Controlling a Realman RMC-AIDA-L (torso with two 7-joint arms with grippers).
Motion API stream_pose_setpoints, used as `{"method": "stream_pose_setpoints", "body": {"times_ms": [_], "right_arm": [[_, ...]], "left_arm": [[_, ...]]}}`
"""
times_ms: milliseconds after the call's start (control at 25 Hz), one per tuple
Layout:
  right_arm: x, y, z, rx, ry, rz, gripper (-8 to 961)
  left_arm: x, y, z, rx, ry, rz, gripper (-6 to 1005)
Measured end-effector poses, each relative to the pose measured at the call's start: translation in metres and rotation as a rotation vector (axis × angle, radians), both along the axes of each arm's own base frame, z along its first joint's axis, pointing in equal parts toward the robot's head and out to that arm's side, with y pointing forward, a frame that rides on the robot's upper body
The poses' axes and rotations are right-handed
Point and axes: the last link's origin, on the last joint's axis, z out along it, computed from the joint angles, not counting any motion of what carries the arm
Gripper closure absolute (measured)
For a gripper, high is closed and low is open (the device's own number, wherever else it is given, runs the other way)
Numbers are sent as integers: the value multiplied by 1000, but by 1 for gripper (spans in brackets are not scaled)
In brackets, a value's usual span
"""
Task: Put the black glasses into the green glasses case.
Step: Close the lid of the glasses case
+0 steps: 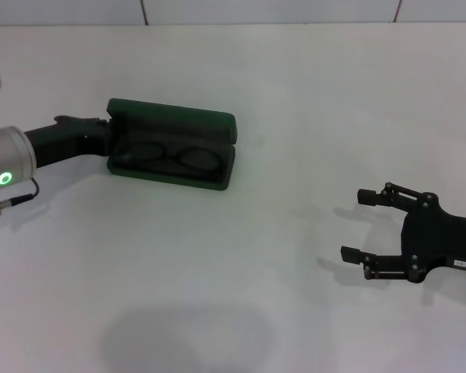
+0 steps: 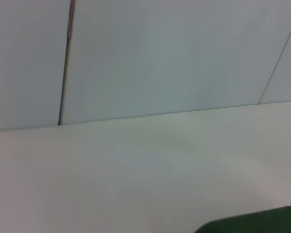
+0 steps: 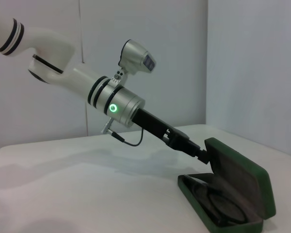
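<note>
Black glasses (image 1: pixel 169 158) lie inside green glasses case (image 1: pixel 173 145), lid up, on table (image 1: pixel 295 295). Left hand (image 1: pixel 102 134) at case's end; grip state can't tell. Right hand (image 1: pixel 370 225) released, well apart. Insertion looks done; next prob. close lid w/ left.

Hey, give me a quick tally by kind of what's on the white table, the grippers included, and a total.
Dark green hinged hard glasses case, open: 1
Thin black-framed glasses, lying inside the case: 1
Robot grippers: 2, the left gripper at the case's end, the right gripper open and apart from the case
Total: 4
</note>
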Motion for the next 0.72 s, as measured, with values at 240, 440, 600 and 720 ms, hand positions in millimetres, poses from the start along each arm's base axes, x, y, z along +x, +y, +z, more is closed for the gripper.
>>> {"method": "stream_pose_setpoints", "body": {"times_ms": [240,440,600,720], "right_arm": [[2,0,0,3,2,-19,64],[4,0,-1,0,8,-38,64],[5,1,-1,7,4,-47,63],[5,3,-2,9,0,-52,63]], "left_arm": [[2,-16,8,-115,-167,91,955],[18,-25,23,-171,-253,68,954],[51,-21,42,-179,-287,8,954],[76,-9,53,-166,-294,17,953]]}}
